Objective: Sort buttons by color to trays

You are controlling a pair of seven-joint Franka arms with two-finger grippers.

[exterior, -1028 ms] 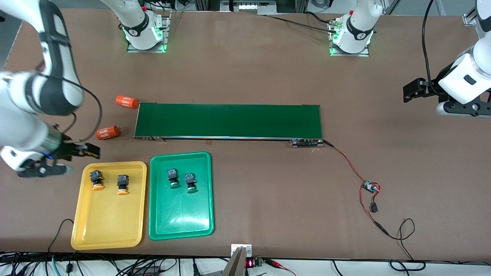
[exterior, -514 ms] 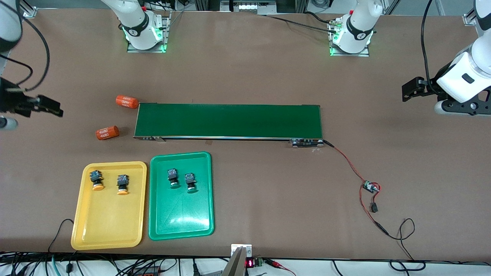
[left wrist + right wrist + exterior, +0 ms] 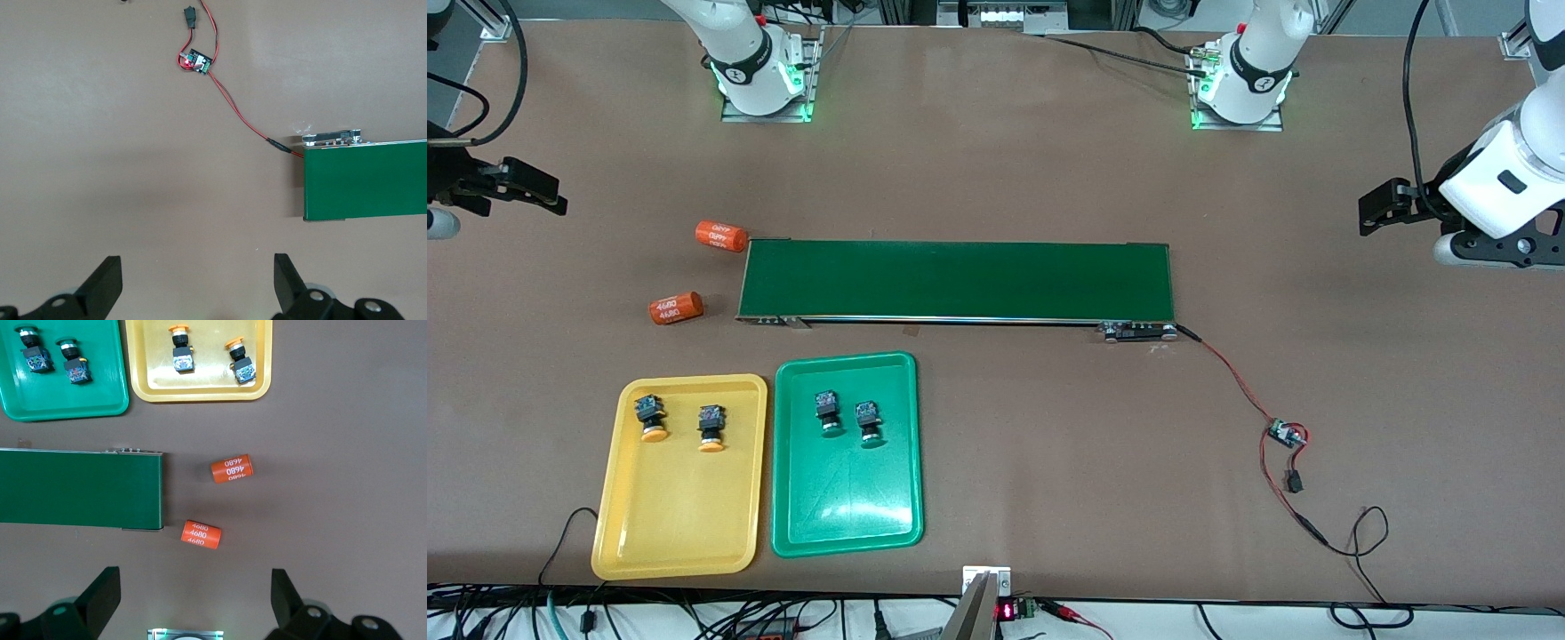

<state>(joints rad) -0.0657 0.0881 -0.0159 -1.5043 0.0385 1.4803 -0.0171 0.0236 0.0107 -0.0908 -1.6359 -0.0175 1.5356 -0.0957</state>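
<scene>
Both end effectors hang empty with fingers spread wide: the left end effector over bare tabletop at its arm's end, the right end effector likewise. Two yellow-orange buttons lie in the yellow tray, two green buttons in the green tray.

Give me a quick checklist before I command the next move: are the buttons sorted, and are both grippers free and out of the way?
1. Yellow buttons both in the yellow tray: ok.
2. Green buttons both in the green tray: ok.
3. No button on the conveyor belt: ok.
4. Right gripper open, empty, over bare table at its arm's end: ok.
5. Left gripper open, empty, over bare table at its arm's end: ok.
6. Orange cylinders outside both trays: ok.
</scene>
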